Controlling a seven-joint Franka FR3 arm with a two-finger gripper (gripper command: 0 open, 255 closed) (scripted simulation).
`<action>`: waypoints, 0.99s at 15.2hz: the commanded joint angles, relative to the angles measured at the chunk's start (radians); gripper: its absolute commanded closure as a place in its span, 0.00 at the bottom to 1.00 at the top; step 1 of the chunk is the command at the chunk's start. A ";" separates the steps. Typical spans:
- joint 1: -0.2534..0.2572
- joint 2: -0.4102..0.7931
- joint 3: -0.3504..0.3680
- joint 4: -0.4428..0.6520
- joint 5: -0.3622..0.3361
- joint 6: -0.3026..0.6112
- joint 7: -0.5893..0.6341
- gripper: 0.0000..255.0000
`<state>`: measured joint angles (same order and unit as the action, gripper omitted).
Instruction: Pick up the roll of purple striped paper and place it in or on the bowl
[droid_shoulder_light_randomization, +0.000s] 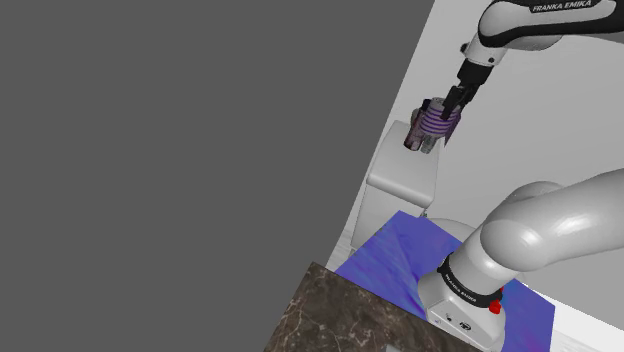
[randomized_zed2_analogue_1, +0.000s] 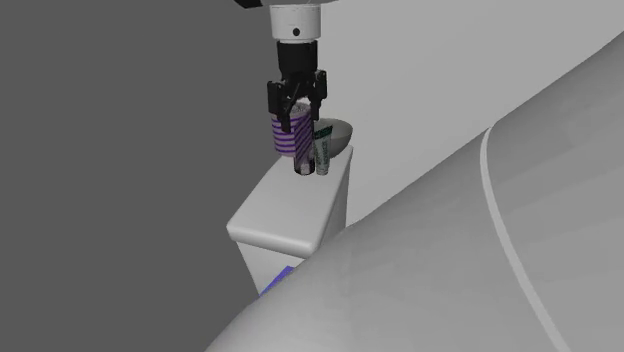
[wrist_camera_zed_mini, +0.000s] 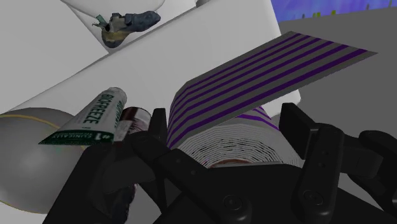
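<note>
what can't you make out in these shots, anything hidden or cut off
- Inside of the bowl: second exterior view, the tube and the roll stand in front of it.
- Dark item beside the tube: wrist view, partly covered by the tube and the gripper; cannot tell what it is.
- Small bluish thing: wrist view, too small to name.

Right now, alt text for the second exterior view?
The black gripper clasps the purple striped paper roll above a white ledge. A green tube stands beside it, with a grey bowl behind.
</note>
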<state>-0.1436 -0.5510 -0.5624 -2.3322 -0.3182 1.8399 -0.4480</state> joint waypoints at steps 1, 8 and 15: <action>0.001 -0.003 0.007 0.027 0.004 -0.030 -0.002 1.00; 0.053 0.234 -0.138 0.255 0.085 -0.011 -0.157 1.00; 0.052 0.602 -0.306 0.569 0.336 -0.035 -0.414 1.00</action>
<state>-0.0835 -0.0116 -0.8483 -1.8128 -0.0320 1.8105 -0.8190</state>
